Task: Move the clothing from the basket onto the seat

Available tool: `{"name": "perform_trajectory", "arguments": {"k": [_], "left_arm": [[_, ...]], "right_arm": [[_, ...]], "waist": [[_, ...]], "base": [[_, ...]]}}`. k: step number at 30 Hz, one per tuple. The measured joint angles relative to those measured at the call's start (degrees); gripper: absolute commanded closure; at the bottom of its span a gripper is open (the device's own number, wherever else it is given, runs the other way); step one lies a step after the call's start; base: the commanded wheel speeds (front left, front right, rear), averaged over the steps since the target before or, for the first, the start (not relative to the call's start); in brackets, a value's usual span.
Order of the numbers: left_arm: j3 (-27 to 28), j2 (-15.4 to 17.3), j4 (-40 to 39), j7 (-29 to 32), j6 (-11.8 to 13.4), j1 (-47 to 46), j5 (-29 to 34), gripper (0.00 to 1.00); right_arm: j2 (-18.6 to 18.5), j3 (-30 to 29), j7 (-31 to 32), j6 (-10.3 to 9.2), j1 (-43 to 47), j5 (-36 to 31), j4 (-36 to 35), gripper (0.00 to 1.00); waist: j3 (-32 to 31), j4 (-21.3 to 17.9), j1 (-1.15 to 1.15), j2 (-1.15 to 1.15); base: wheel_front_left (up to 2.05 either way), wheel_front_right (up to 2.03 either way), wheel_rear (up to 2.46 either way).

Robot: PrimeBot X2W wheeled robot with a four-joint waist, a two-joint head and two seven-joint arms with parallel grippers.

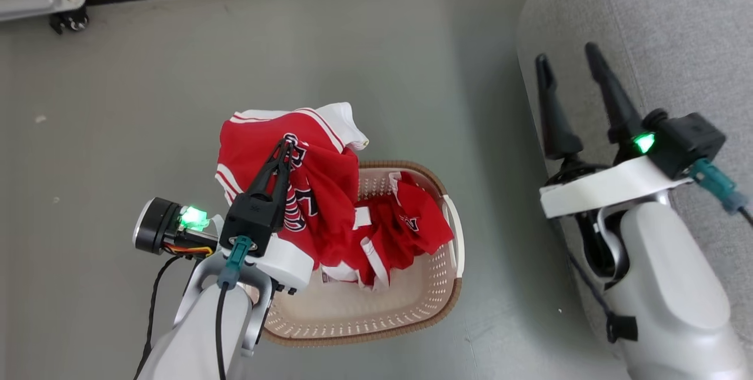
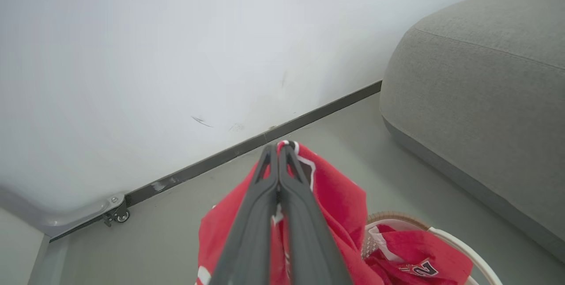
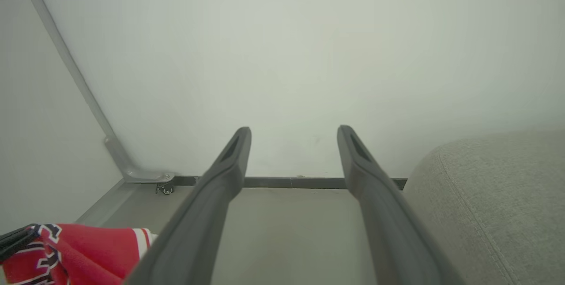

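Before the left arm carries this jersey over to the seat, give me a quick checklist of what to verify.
1. Left jaws shut on the lifted garment: ok.
2. Its hem clear of the basket: cannot tell.
3. Free of the second garment: cannot tell.
4. Floor toward the seat unobstructed: ok.
5. Right jaws open, empty: ok.

One cream laundry basket (image 1: 412,333) and one grey seat (image 1: 665,27). Two red garments can be counted, one raised garment (image 1: 329,192) and one garment in the basket (image 1: 415,221); whether more lie underneath cannot be told. There are two claws, the left claw (image 1: 286,145) and the right claw (image 1: 566,56), each with two dark fingers (image 1: 553,115), plus one small caster wheel (image 1: 69,20).
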Motion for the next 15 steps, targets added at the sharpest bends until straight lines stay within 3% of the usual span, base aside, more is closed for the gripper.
{"name": "perform_trajectory", "arguments": {"k": [15], "left_arm": [[0.52,2.93,-7.24,0.0,-0.89,4.06,-1.21,1.0]], "right_arm": [[-1.3,11.22,0.01,0.0,5.38,3.15,0.9,0.0]], "waist": [[-8.33,1.51,0.0,0.0]], "base": [[0.0,0.0,0.0]]}}
